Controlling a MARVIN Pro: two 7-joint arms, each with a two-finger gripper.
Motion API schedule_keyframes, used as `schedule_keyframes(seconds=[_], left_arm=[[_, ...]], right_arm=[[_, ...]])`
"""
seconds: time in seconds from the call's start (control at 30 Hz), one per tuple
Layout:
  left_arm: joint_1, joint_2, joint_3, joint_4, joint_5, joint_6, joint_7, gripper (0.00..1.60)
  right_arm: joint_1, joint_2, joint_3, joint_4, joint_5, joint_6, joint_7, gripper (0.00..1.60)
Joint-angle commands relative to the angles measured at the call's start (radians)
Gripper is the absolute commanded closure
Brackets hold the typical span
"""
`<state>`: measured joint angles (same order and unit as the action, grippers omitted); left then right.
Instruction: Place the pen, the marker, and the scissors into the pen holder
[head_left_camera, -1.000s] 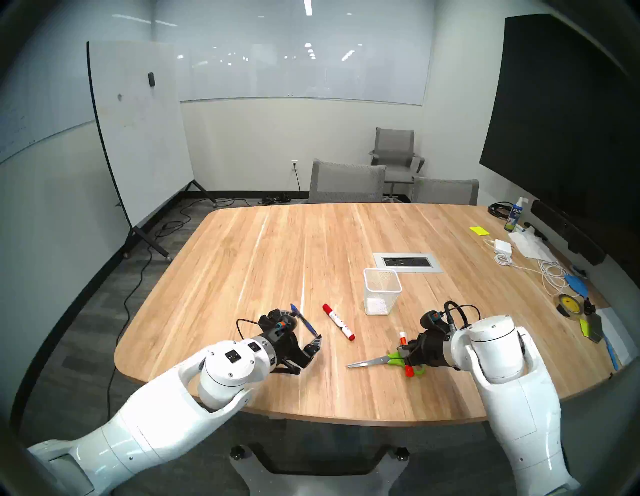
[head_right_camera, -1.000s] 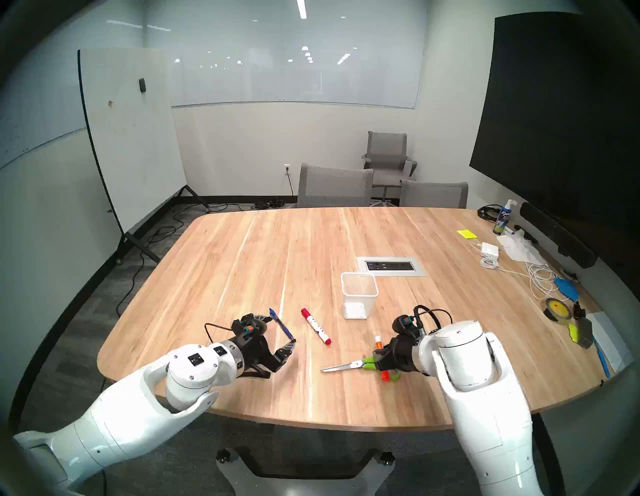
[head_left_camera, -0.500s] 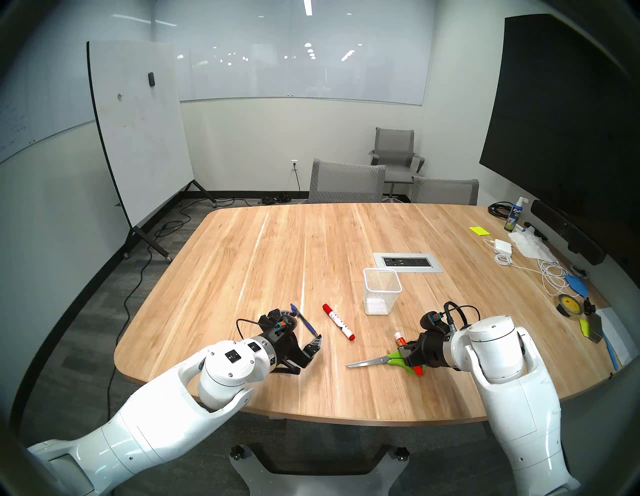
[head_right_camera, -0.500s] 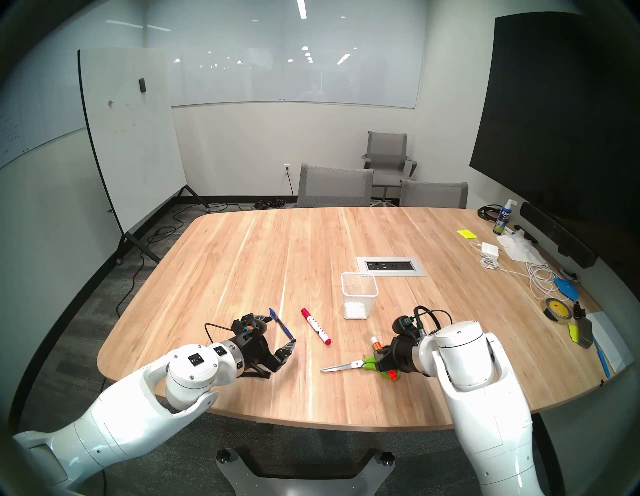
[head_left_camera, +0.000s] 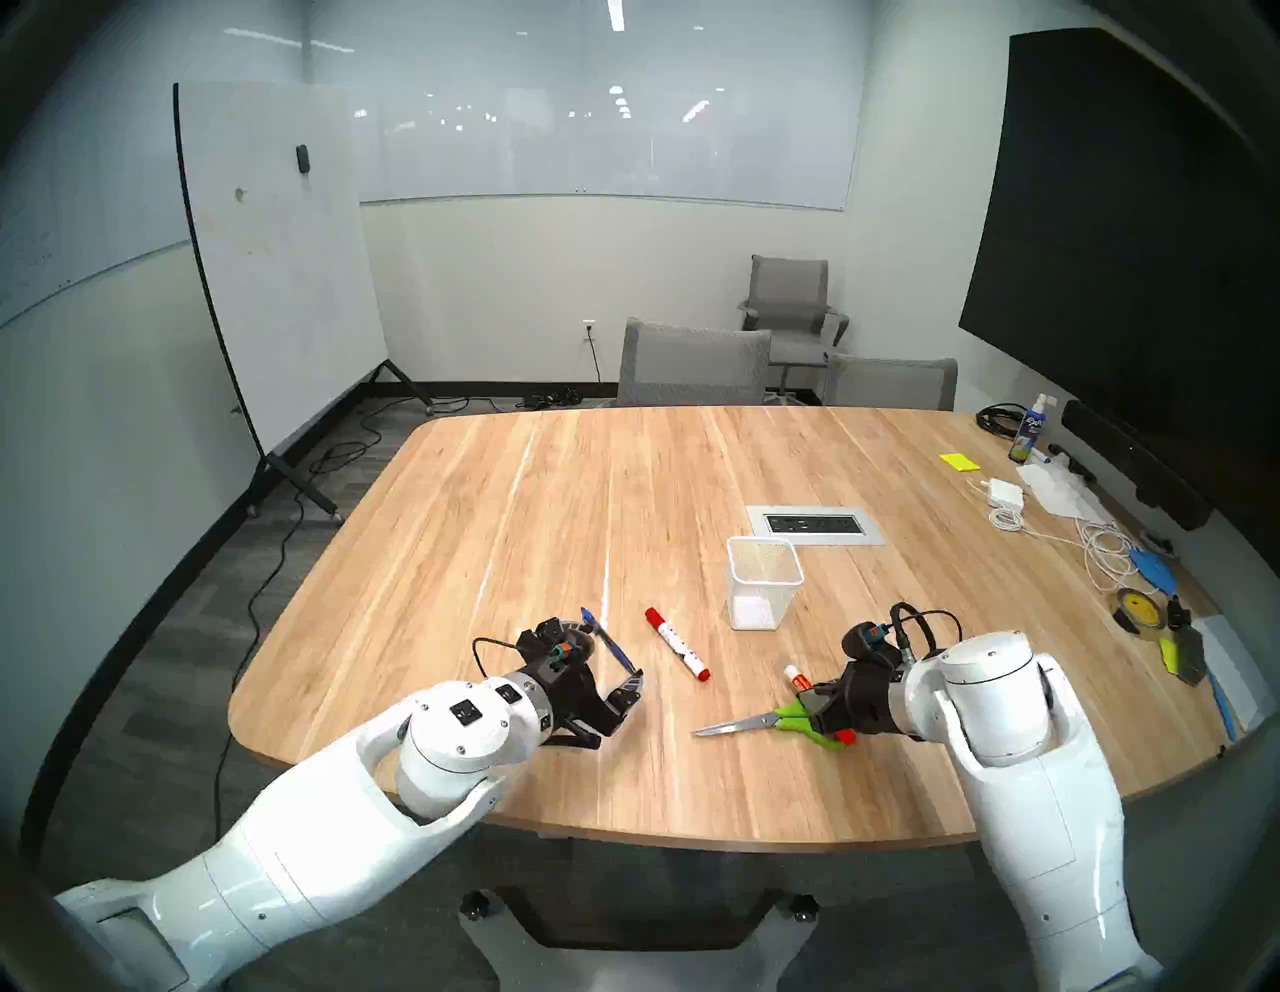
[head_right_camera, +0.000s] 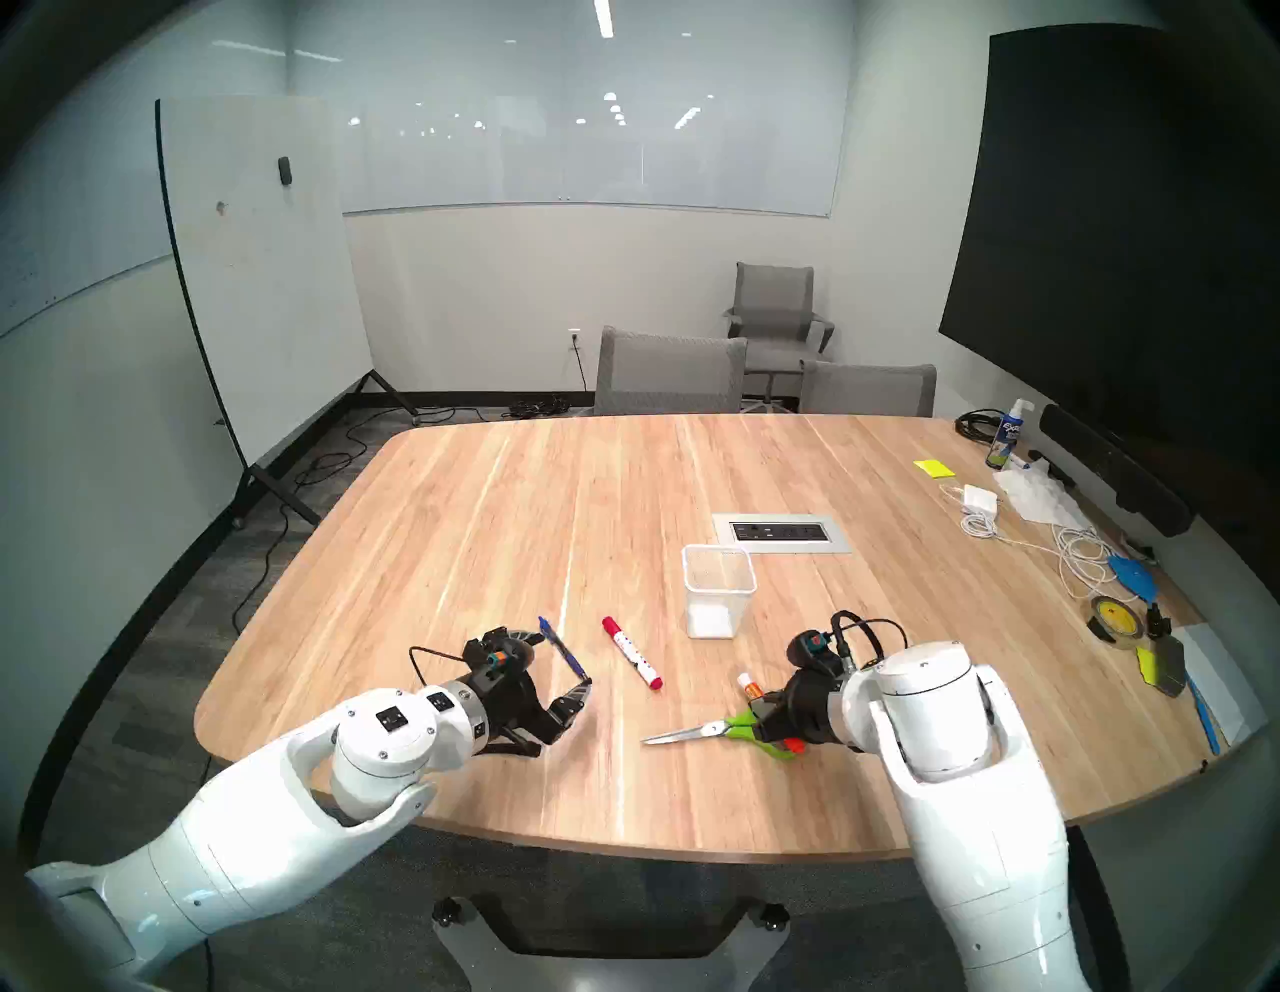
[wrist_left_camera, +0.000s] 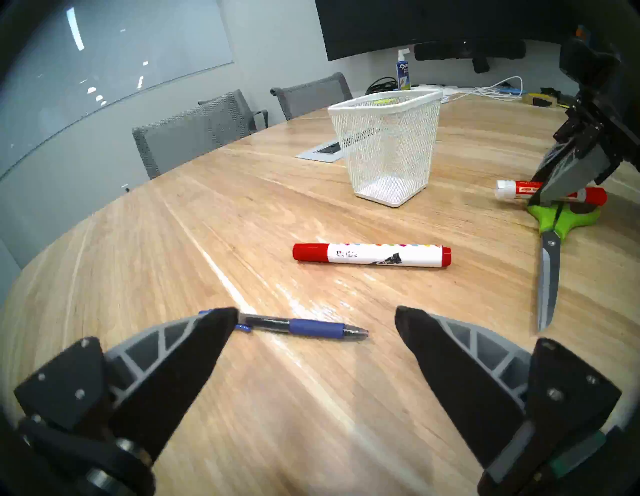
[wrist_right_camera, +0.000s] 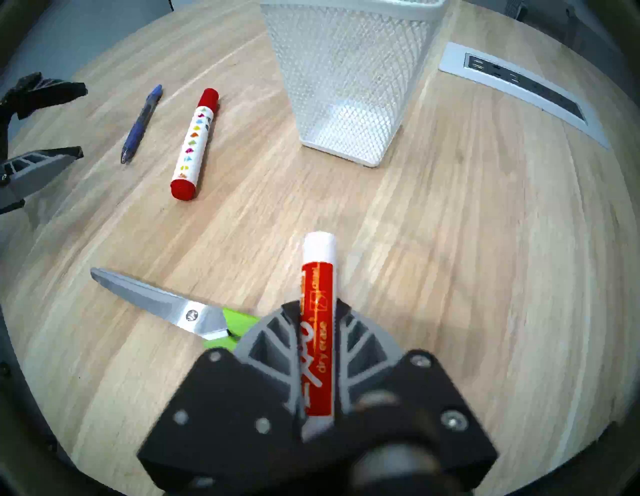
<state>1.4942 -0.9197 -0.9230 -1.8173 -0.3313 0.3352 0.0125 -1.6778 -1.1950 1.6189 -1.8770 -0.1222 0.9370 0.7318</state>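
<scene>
Marker (wrist_right_camera: 317, 332) pinched lengthwise in right hand (wrist_right_camera: 317, 308), plain only from its wrist; left hand (wrist_left_camera: 313, 320) wide, empty.

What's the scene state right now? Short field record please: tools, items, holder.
left tool: open, empty, above the pen
right tool: shut on red dry-erase marker
scissors: flat on table, handles under right tool
white marker with red ends: flat on table, untouched
pen holder: upright, nothing inside
done: nothing placed yet
</scene>
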Motion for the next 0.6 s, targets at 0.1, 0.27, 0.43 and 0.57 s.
schedule_keyframes(seconds=[0.1, 0.27, 0.43, 0.57], left_arm=[[-0.002, 0.000, -0.003, -0.016, -0.001, -0.001, 0.000, 0.00], [-0.002, 0.000, -0.003, -0.015, -0.001, -0.002, 0.000, 0.00], [-0.003, 0.000, -0.003, -0.015, -0.001, -0.002, 0.000, 0.00], [-0.003, 0.000, -0.003, -0.015, -0.001, -0.002, 0.000, 0.00]], right_arm=[[0.019, 0.009, 0.040, -0.039, 0.039, 0.009, 0.046, 1.60], [0.017, 0.025, 0.087, -0.070, 0.094, 0.023, 0.120, 1.60], [0.028, 0.033, 0.125, -0.065, 0.140, 0.023, 0.180, 1.60], [0.043, 0.046, 0.156, -0.043, 0.189, 0.023, 0.228, 1.60]])
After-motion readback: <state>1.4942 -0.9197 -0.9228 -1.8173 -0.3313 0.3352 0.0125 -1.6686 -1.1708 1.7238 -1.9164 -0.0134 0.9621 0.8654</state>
